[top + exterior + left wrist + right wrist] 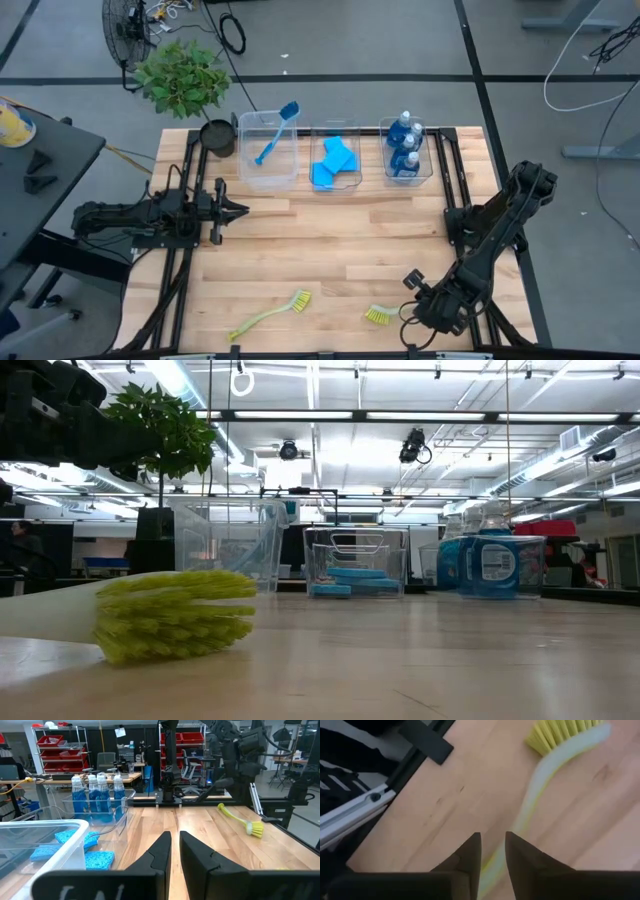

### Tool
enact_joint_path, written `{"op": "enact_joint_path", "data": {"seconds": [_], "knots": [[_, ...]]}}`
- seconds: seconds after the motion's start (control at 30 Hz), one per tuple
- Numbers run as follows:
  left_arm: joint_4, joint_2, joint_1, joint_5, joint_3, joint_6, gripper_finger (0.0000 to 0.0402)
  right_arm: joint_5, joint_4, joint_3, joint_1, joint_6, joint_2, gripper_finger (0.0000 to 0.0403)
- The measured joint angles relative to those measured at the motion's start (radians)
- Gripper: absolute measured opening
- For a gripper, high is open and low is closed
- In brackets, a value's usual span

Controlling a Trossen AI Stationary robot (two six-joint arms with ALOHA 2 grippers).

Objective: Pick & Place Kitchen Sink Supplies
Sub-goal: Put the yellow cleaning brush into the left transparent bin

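The right tool [492, 851] hangs low over the near right corner of the tabletop [340, 250], its fingers nearly together and above the pale handle of a yellow-green brush [540, 775]. The handle shows between the tips, but it lies on the tabletop below them and is not held. From above, only that brush's bristle head [378, 315] shows, just beside the tool. A second yellow-green brush [270, 315] lies flat near the front edge, well apart to the left.

The left tool [172, 851] waits at the left side of the tabletop, fingers close with a narrow gap, holding nothing.

At the far edge stand three clear bins: one with the blue brush [276, 133], one with the sponges [335, 160], one with the bottles [405, 145].

The brush looks light and stiff, with a slim, smooth plastic handle that could twist or slip. Gripping mid-handle, nearer the heavier bristle end, should keep it from swinging; the bristles themselves are too soft to hold.
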Motion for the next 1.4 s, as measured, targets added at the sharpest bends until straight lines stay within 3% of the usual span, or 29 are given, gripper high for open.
{"op": "enact_joint_path", "data": {"seconds": [0.17,0.37,0.5,1.4], "knots": [[0.000,0.000,0.000,0.000,0.000,0.000,0.0044,0.002,0.085,-0.029,0.000,-0.008,0.000,0.0128],[0.000,0.000,0.000,0.000,0.000,0.000,0.0044,0.102,0.206,-0.063,0.000,0.020,0.000,0.0173],[0.000,0.000,0.000,0.000,0.000,0.000,0.0044,0.106,0.288,-0.105,0.000,0.022,0.000,0.0190],[0.000,0.000,0.000,0.000,0.000,0.000,0.0044,0.186,0.580,-0.324,-0.020,0.044,0.001,0.0196]]}}
